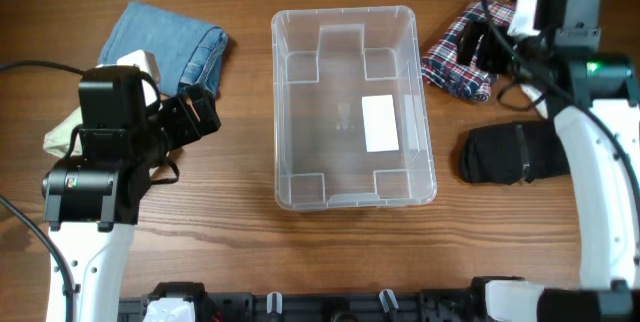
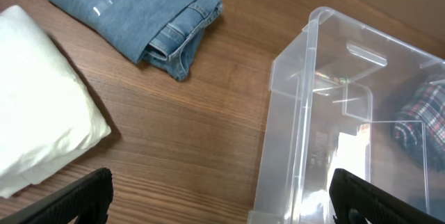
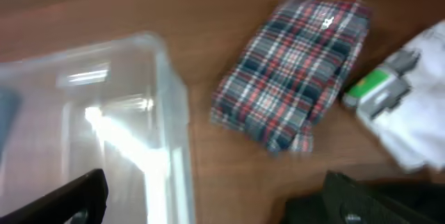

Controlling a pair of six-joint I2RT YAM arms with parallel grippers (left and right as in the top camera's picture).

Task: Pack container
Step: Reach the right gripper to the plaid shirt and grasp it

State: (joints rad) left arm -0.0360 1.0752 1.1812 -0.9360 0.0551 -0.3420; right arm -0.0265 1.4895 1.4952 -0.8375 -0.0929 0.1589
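The clear container (image 1: 345, 10) stands empty in the middle of the table, a white label on its base. My left gripper (image 1: 195, 112) is open and empty, hovering left of the container, between it and the folded jeans (image 1: 170, 42). In the left wrist view the left gripper (image 2: 222, 200) hovers left of the container, with jeans (image 2: 139, 15) and a white cloth (image 2: 42, 106) to the left. My right gripper (image 1: 485, 47) is open and empty above the plaid cloth (image 1: 455, 57). In the blurred right wrist view the right gripper (image 3: 208, 200) sits above the plaid cloth (image 3: 292, 71).
A folded black garment (image 1: 505, 152) lies right of the container, below the plaid cloth. The white cloth (image 1: 65, 134) is partly hidden under my left arm. Cables run along both arms. Black fixtures line the table's front edge.
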